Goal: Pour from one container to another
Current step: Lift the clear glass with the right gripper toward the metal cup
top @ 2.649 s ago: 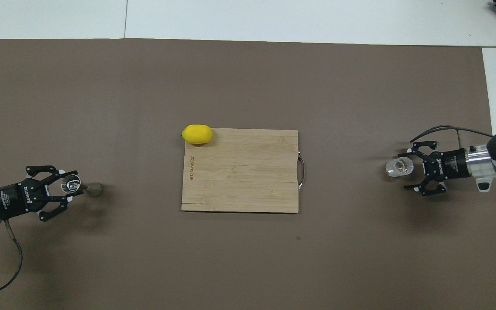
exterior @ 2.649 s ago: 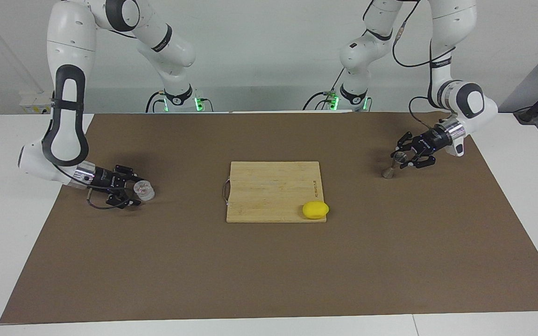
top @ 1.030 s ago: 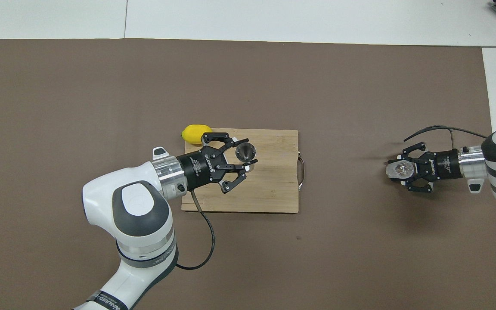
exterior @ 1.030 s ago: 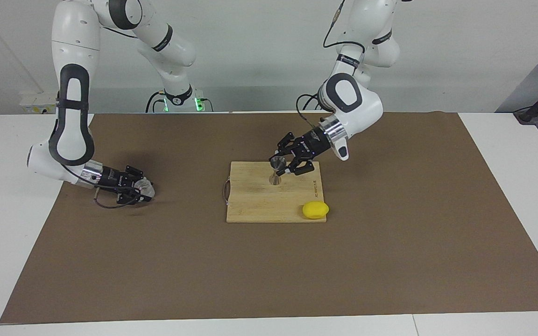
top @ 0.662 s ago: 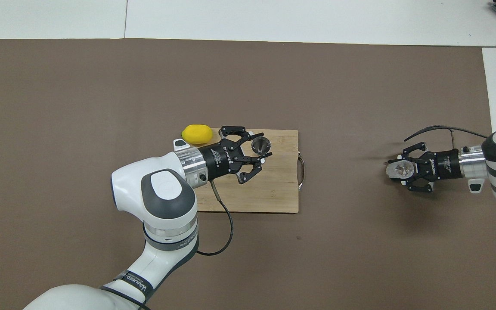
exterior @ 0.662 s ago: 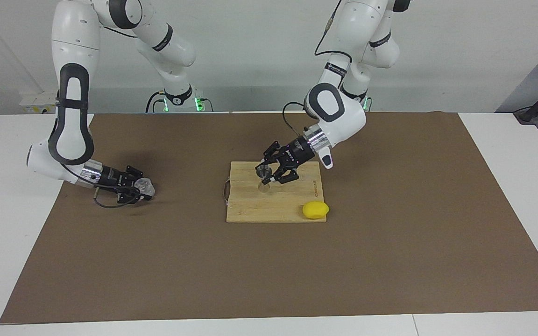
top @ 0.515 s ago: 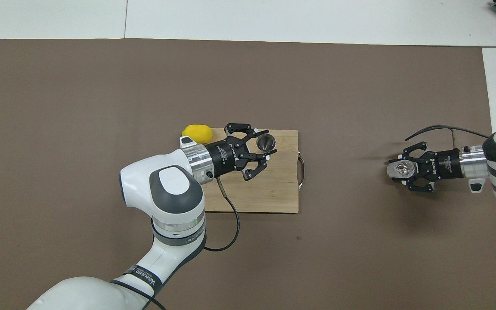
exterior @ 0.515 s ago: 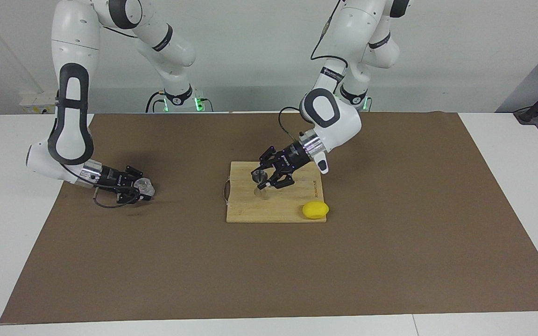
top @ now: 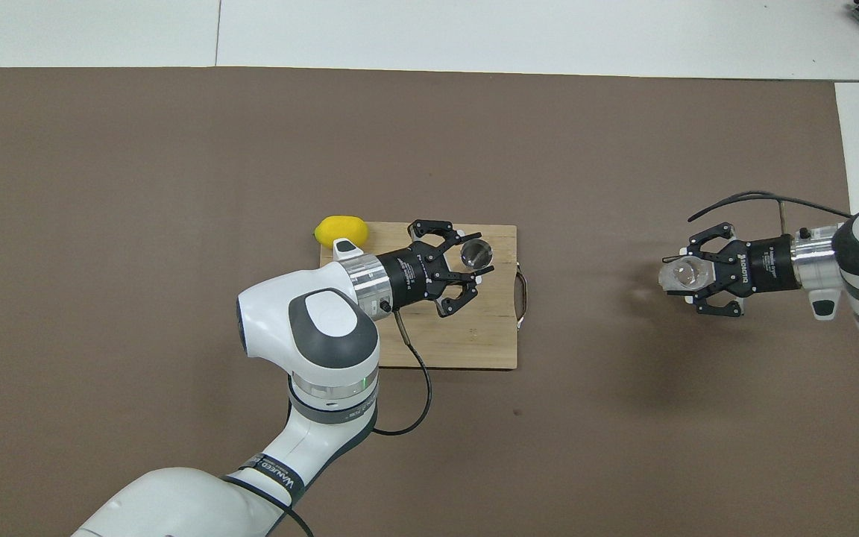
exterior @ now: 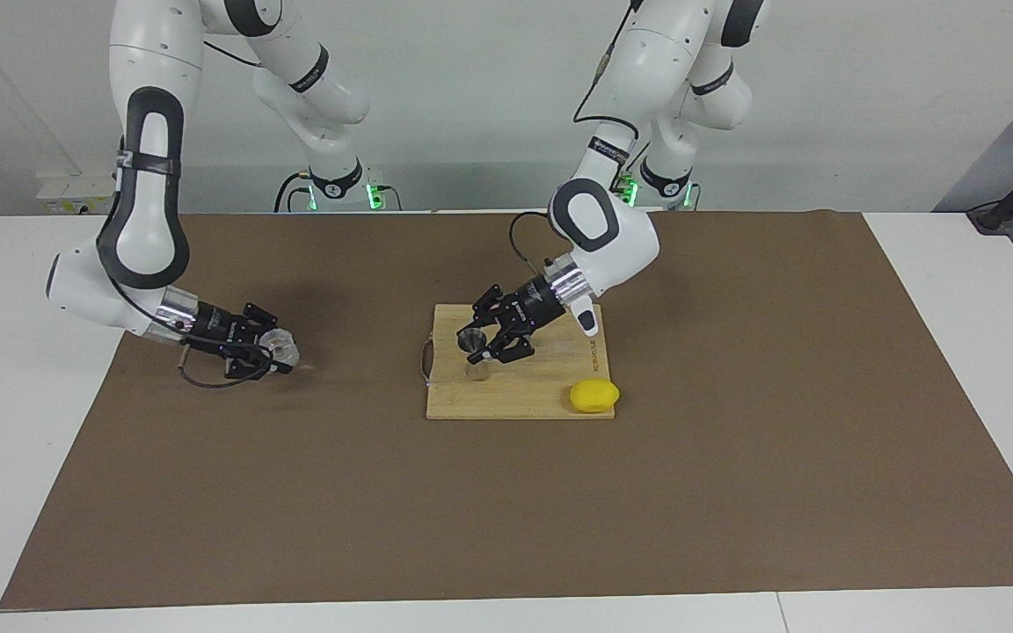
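Claw status first: my left claw (exterior: 487, 345) is closed around the small grey steel hourglass-shaped jigger (exterior: 472, 344), holding it upright, mouth up, low over the pale bamboo cutting board (exterior: 550, 387) at the end nearest the board's metal handle. I cannot confirm whether the jigger's foot touches the wood. My right claw (exterior: 271, 352) is clamped on the small clear thick-glass cup (exterior: 280, 348), low over the brown mat (exterior: 506, 492) that covers the tabletop, toward the right arm's end and well apart from the board.

Risks, largest item down:

1. Arms. In my judgement the right arm must carry the cup across to the board, where the left arm's wrist and cable (top: 411, 373) already crowd the space. A careless approach could bring the two claws into collision over the board.

2. Board. If I release the jigger before it is seated flat, its narrow base could tip on the wood.

3. Yellow lemon (exterior: 594, 396). It sits at the board's corner farther from the robots, clear of the work. Low risk.

4. Jigger. Its mouth is small, so a slightly offset pour would likely spill onto the board.

5. Cup. Smooth glass may rotate or slip in the claw when tilted. I cannot tell what it contains.
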You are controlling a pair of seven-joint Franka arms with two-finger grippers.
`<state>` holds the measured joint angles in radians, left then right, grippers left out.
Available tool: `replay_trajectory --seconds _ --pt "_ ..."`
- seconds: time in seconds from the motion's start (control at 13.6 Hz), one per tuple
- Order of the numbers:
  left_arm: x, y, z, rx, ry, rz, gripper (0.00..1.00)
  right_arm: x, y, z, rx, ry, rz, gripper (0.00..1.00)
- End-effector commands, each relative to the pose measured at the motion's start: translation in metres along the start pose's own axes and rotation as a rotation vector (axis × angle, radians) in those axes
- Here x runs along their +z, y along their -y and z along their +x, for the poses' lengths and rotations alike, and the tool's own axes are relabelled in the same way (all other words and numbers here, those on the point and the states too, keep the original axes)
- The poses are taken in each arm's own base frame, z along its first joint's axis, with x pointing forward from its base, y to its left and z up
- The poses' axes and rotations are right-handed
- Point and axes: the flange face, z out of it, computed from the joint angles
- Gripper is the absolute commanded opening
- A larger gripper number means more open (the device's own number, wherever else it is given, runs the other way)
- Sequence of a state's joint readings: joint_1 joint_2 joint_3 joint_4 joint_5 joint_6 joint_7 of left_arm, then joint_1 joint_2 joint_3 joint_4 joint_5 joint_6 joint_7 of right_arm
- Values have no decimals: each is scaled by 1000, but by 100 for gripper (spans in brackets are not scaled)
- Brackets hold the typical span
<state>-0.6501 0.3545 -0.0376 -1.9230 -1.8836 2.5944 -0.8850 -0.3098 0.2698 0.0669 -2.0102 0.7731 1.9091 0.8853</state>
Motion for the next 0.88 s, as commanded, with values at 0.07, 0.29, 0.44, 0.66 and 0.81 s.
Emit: replay_trajectory --seconds 0.07,0.29,0.44,0.66,0.81 --pt "8 9 1 2 -7 -11 0 3 6 -60 66 -27 15 0" --pt "6 11 5 -25 -3 -18 65 15 18 -102 76 -75 -8 0" --pt "5 11 7 -32 -4 -20 100 27 21 -121 81 -116 -32 0" --pt "5 11 7 -32 -5 -21 100 41 24 -150 73 -156 -16 0" --pt "4 10 5 -25 -4 -18 100 52 23 -163 74 -171 -34 0"
